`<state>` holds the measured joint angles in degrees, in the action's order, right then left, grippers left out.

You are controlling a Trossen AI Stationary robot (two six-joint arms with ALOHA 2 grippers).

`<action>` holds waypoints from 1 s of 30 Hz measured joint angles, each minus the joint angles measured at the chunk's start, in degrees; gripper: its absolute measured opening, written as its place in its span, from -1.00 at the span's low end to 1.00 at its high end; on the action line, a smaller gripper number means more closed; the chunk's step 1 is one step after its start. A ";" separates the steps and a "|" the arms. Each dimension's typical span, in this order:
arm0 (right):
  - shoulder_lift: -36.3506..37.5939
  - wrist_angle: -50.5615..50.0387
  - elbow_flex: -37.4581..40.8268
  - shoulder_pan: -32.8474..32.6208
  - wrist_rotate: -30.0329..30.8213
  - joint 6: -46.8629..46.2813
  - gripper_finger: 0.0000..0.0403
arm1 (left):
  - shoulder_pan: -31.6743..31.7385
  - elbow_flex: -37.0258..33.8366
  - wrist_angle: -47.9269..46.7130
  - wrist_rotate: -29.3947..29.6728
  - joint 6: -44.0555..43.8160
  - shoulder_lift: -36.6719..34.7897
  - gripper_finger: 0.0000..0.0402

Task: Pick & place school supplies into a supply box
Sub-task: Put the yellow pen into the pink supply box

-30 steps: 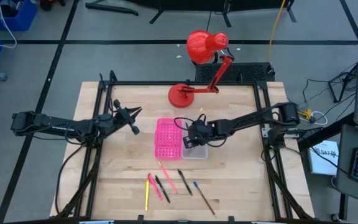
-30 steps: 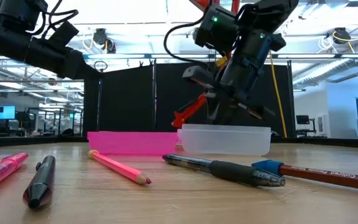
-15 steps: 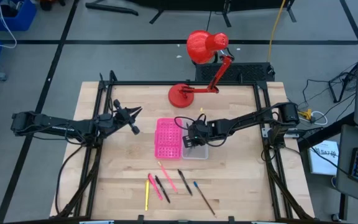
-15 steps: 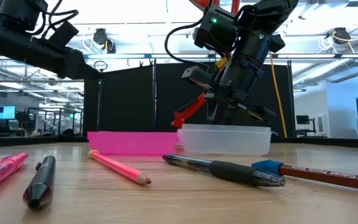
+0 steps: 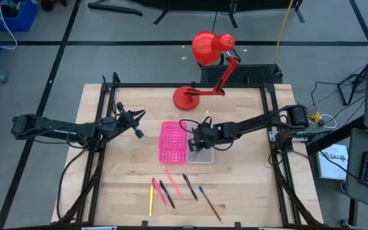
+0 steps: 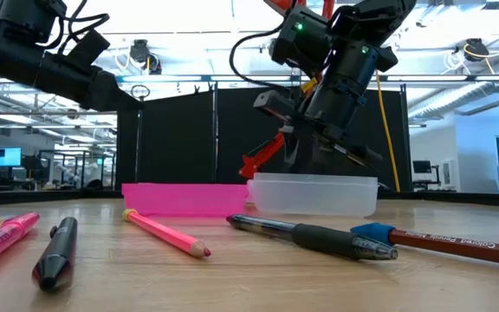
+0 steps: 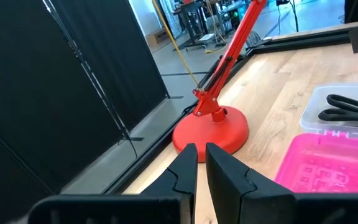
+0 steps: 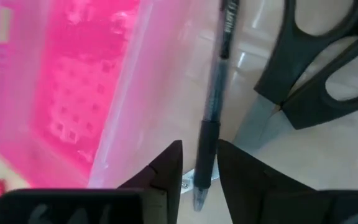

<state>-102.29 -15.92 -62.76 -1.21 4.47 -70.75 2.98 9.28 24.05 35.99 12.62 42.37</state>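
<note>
Hovering my right pincer over the clear tray

Fingers are sitting slightly apart, gripping nothing; black pen and scissors are lying inside.

A hot-pink perforated tray half sits mid-frame beside a clear translucent half. Upper centre, the desk lamp is red. Black-handled scissors and a black pen lie inside. The counter is pale wood.

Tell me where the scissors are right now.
The scissors lie inside the clear tray, beside a black pen, directly under the right gripper; the pink half adjoins on the left in the high view.
</note>
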 joint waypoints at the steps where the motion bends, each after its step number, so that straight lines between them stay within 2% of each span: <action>1: 0.55 0.33 -0.01 -0.01 -0.01 0.94 -0.56 | 0.00 0.00 0.01 0.00 0.26 -0.02 -0.79; 8: 6.94 -0.20 -0.07 -0.42 -0.26 4.22 -0.55 | -0.01 0.00 -0.14 -3.41 0.35 -0.01 -0.79; 11: 12.47 -0.18 -0.07 -1.31 0.32 10.12 -0.55 | 0.00 0.00 -0.11 -4.77 0.38 0.00 -0.79; 13: 16.22 -0.66 -0.07 -3.39 3.29 15.05 -0.56 | 0.00 0.00 -0.09 -5.19 0.32 -0.02 -0.79; 17: 24.53 -4.11 -0.07 -9.02 12.50 22.71 -0.58 | 0.00 0.00 0.07 -5.73 -1.03 -0.01 -0.79; 21: 32.24 -8.42 0.94 -18.56 32.68 26.05 -0.65 | 0.00 0.00 0.07 -5.73 -2.00 -0.01 -0.79; 23: 35.77 -8.77 3.95 -22.78 39.69 26.43 -0.74 | 0.00 0.00 0.07 -5.73 -3.28 0.00 -0.79; 27: 43.00 -7.98 13.90 -27.04 47.31 25.81 -0.96 | 0.00 0.00 0.07 -5.73 -6.25 0.00 -0.79; 30: 48.22 -2.54 23.54 -27.57 48.37 23.85 -0.97 | 0.00 0.00 0.07 -5.73 -7.84 0.00 -0.79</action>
<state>-54.07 -18.46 -39.22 -28.78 52.84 -46.89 2.98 9.28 24.12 30.26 4.78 42.37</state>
